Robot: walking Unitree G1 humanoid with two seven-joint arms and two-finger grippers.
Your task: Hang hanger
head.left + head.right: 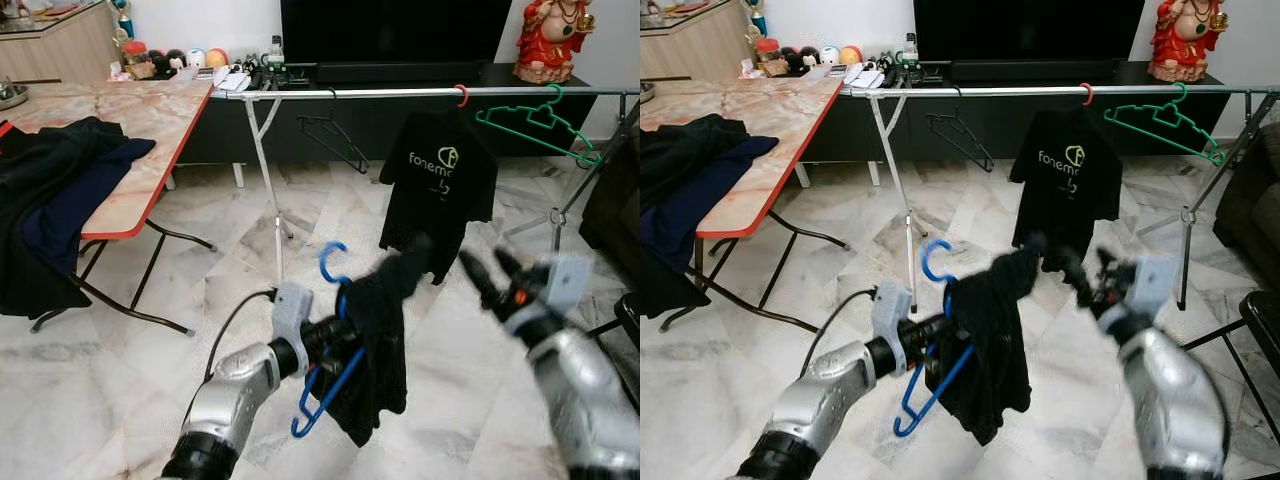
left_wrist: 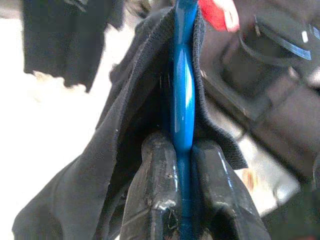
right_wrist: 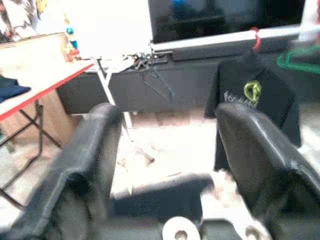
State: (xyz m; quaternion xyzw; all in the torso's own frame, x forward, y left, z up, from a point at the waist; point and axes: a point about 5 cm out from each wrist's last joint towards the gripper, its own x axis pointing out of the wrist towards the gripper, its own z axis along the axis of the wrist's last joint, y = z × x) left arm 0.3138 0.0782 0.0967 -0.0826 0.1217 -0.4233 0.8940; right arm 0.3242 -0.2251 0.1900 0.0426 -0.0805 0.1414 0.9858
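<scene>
Left gripper (image 2: 182,155) fingers clamped on blue hanger (image 1: 325,395) draped with black garment (image 1: 380,340), right gripper (image 1: 490,270) fingers spread, empty.

In front of me a metal clothes rail (image 1: 400,92) carries a black T-shirt (image 1: 438,180), a green hanger (image 1: 540,125) and a black hanger (image 1: 335,140). Dark clothes (image 1: 50,190) lie on the folding table (image 1: 150,120).

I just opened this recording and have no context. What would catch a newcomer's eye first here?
First, the left claw, low in the foreground, shut on a blue hanger with a black garment draped over it. Beyond it a metal clothes rail crosses the room, holding a black printed T-shirt, an empty green hanger and an empty black hanger. The right claw is open beside the garment.
</scene>
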